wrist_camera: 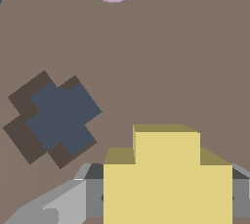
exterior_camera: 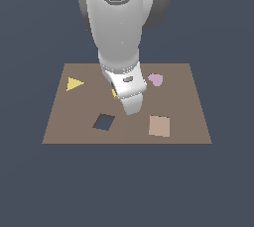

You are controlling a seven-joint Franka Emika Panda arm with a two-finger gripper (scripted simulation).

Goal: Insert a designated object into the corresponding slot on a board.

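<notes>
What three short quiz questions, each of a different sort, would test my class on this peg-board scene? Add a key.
1. True or false: the yellow cross block already sits inside the cross-shaped slot.
2. Which piece lies nearest the board's far corner on the exterior view's left? A) pink lumpy piece B) yellow triangle C) tan square
3. Fill in: in the wrist view the gripper is holding the ____ block.

Key: 1 false; 2 B; 3 yellow cross.

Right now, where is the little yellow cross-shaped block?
The yellow cross-shaped block sits between the gripper fingers in the wrist view, above the brown board, beside the dark cross-shaped hole.
</notes>
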